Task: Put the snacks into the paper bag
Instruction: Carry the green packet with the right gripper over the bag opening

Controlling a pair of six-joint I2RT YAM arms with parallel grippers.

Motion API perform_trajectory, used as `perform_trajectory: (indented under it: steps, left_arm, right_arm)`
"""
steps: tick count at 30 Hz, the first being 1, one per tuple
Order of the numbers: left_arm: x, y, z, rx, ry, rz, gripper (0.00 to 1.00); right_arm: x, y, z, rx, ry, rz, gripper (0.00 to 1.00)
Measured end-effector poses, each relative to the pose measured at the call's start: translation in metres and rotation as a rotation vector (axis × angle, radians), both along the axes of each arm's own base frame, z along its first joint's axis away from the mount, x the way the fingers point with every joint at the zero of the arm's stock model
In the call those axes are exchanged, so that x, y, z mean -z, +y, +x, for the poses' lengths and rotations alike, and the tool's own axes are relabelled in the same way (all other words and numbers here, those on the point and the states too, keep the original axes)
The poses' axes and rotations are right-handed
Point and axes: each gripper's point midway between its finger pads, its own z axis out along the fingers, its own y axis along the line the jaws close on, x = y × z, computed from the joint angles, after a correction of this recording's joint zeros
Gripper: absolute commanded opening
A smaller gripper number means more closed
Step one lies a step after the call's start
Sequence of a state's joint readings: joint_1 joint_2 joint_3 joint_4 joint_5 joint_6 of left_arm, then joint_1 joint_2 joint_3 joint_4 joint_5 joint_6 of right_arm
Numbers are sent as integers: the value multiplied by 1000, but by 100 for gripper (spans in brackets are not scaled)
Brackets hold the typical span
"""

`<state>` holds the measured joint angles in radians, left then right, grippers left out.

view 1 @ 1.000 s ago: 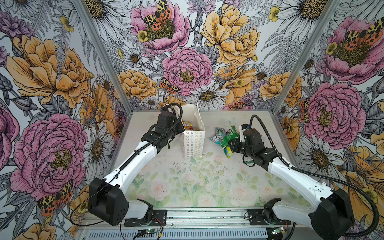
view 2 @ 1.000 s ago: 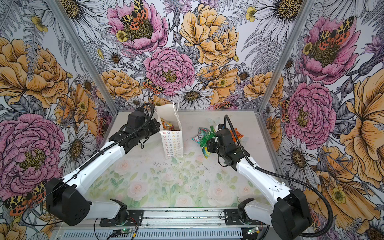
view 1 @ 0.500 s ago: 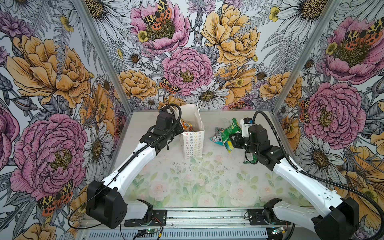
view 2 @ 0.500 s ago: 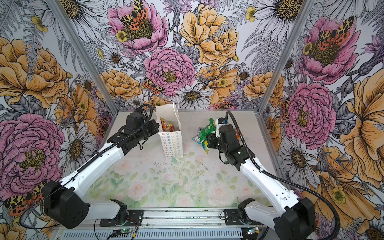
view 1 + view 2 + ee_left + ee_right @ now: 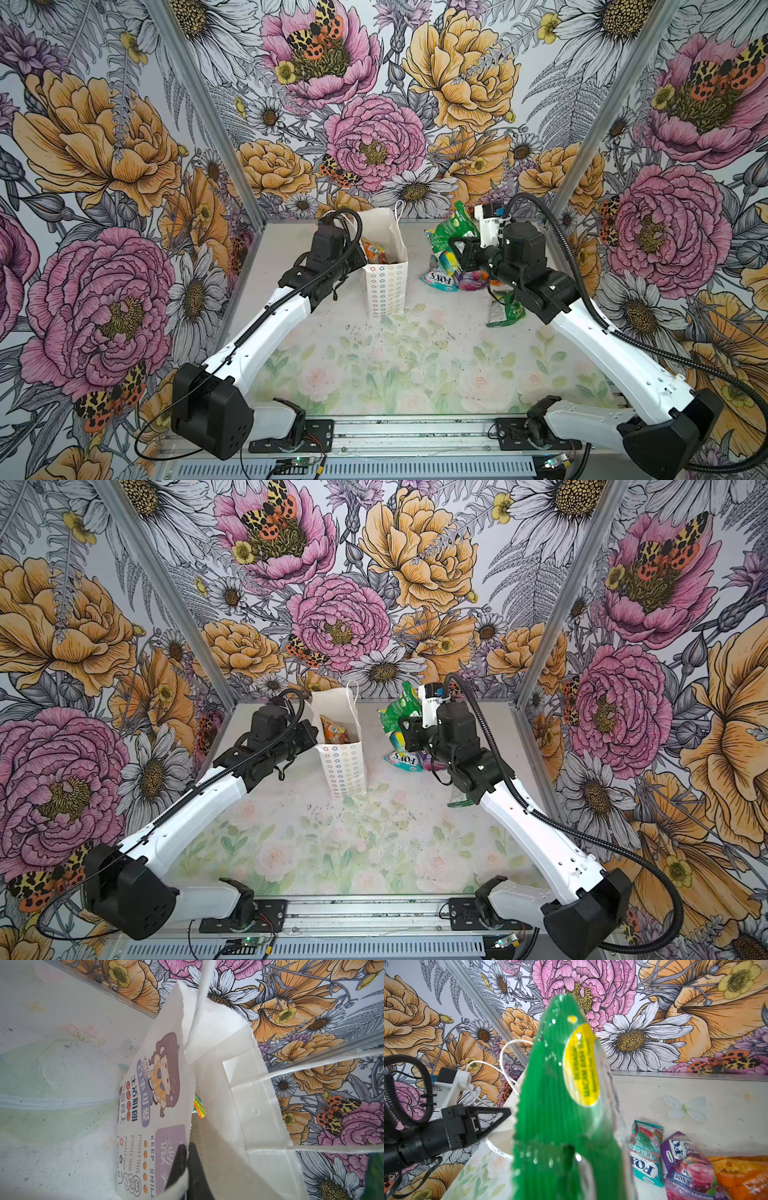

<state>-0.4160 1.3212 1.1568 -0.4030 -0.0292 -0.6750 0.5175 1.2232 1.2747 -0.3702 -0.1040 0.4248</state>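
The white paper bag [image 5: 384, 274] [image 5: 344, 766] stands upright near the back, its mouth open, with an orange snack [image 5: 374, 252] [image 5: 198, 1108] inside. My left gripper [image 5: 186, 1148] [image 5: 358, 261] is shut on the bag's left rim, one finger on each side of the cartoon-girl wall. My right gripper [image 5: 459, 249] [image 5: 406, 729] is shut on a green snack packet [image 5: 455, 227] [image 5: 560, 1105], held in the air to the right of the bag; the packet hides the fingertips in the right wrist view. Teal [image 5: 438, 279], purple [image 5: 473, 279] and orange [image 5: 741, 1176] snacks lie on the table below it.
Another green packet [image 5: 505, 311] lies by my right forearm. The bag's cord handles [image 5: 508, 1057] stick up above its mouth. Flowered walls close in the back and both sides. Open table surface [image 5: 395, 365] stretches in front of the bag.
My right gripper has risen with the green packet, from just above the pile to about the height of the bag's mouth. The left arm and the bag have stayed put.
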Motion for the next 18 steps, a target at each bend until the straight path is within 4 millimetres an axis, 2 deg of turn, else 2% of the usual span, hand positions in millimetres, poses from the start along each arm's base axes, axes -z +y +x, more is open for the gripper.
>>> perform_trajectory:
  steps: [7,18]
  left_arm:
    - [-2,1,-2,0,-5,-2,0]
    - [-2,1,-2,0,-5,-2,0]
  right_arm:
    - [-24,18,4,-54,-52,-22,0]
    - [-89,34,3,-108,-206,-14,0]
